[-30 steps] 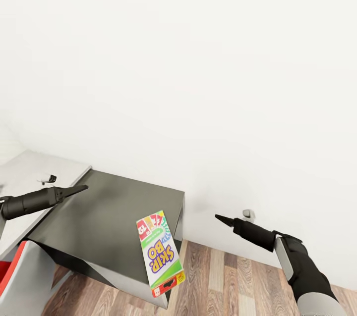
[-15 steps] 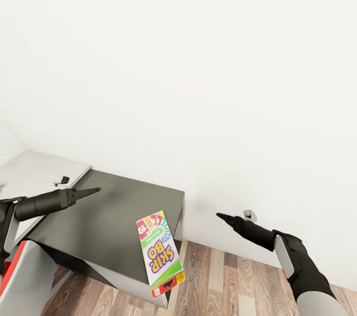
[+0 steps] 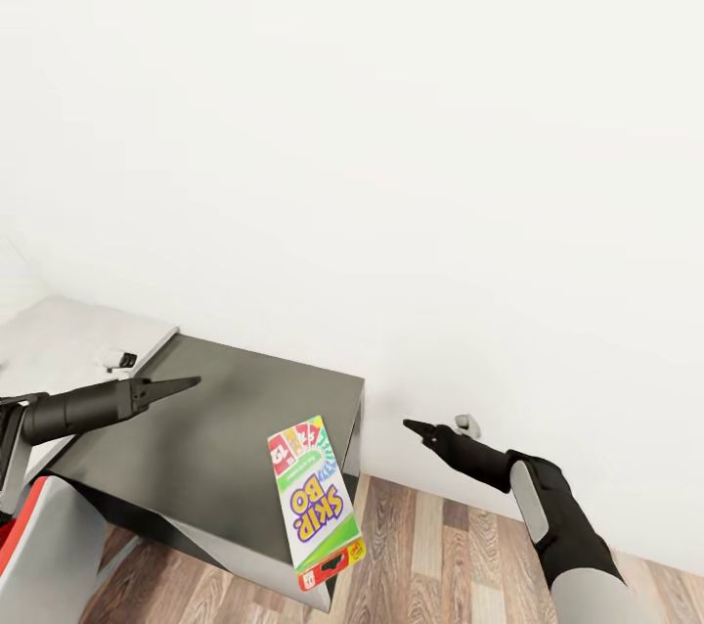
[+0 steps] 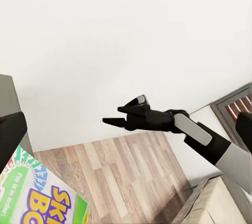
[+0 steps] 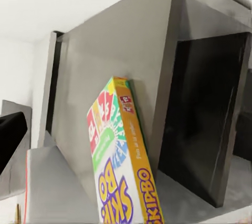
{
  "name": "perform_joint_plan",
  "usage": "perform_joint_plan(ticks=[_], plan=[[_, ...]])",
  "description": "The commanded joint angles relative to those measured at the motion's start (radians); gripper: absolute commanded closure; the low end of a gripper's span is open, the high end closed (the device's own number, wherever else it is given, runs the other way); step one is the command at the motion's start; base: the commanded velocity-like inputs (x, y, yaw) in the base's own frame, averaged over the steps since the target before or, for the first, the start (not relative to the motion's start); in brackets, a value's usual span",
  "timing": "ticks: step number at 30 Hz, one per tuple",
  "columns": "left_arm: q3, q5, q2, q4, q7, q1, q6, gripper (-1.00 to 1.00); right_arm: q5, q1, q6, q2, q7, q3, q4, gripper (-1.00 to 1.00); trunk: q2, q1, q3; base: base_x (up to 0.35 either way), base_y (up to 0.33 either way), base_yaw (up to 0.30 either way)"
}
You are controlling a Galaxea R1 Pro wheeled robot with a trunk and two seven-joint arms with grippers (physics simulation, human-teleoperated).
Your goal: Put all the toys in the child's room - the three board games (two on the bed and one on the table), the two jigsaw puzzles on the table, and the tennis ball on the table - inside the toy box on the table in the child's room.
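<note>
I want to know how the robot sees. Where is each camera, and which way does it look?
Head view: from the robot's head, down at the dark table, SKIP-BO box and both arms.
Left wrist view: from the left arm, across the wood floor at the right gripper.
Right wrist view: from the right arm, toward the table's end.
All three share the SKIP-BO box.

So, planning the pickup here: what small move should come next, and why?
Probably bring the right gripper toward the SKIP-BO box. The box lies on the dark desk top, its near end overhanging the edge, and both grippers hang clear of it, holding nothing.
</note>
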Motion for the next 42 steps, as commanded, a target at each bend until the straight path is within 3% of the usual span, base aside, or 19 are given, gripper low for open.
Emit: perform_joint_plan(ticks=[1,4,7,13,19,24,32,42], plan=[[0.000,-0.001,0.000,0.000,-0.005,-0.001,0.011,-1.00,0.000,-0.002,0.009,0.010,0.000,-0.004,0.000,-1.00,-0.009,0.004,-0.005,0.000,0.000,0.000],[0.001,0.000,-0.002,-0.001,-0.005,0.000,0.012,-1.00,0.003,-0.006,0.018,0.042,-0.007,0.007,0.000,-1.00,-0.030,0.016,-0.014,0.000,0.000,0.000],[0.001,0.000,-0.003,-0.001,-0.005,0.000,0.013,-1.00,0.003,-0.008,0.021,0.052,-0.010,0.045,0.000,-1.00,-0.051,0.027,-0.024,0.000,0.000,0.000],[0.001,0.000,-0.005,-0.001,-0.005,0.000,0.013,-1.00,0.003,-0.017,0.027,0.058,-0.012,0.142,0.001,-1.00,-0.093,0.050,-0.042,0.000,0.000,0.000],[0.001,0.000,-0.005,-0.001,-0.005,0.000,0.013,-1.00,0.003,-0.029,0.085,0.052,-0.010,0.194,0.005,-1.00,-0.135,0.073,-0.061,0.000,0.000,0.000],[0.001,-0.001,-0.005,-0.002,-0.005,0.000,0.012,-1.00,0.003,-0.040,0.134,0.042,-0.001,0.205,0.006,-1.00,-0.170,0.092,-0.077,0.000,0.000,0.000],[-0.004,-0.001,-0.003,-0.003,-0.005,0.000,0.010,-1.00,0.005,-0.043,0.145,0.037,0.005,0.207,0.007,-1.00,-0.226,0.123,-0.102,0.000,0.000,0.000],[-0.001,-0.002,0.001,-0.002,-0.005,-0.001,0.014,-1.00,-0.003,-0.043,0.148,0.004,0.006,0.204,0.008,-1.00,-0.296,0.161,-0.133,0.000,0.000,0.000]])
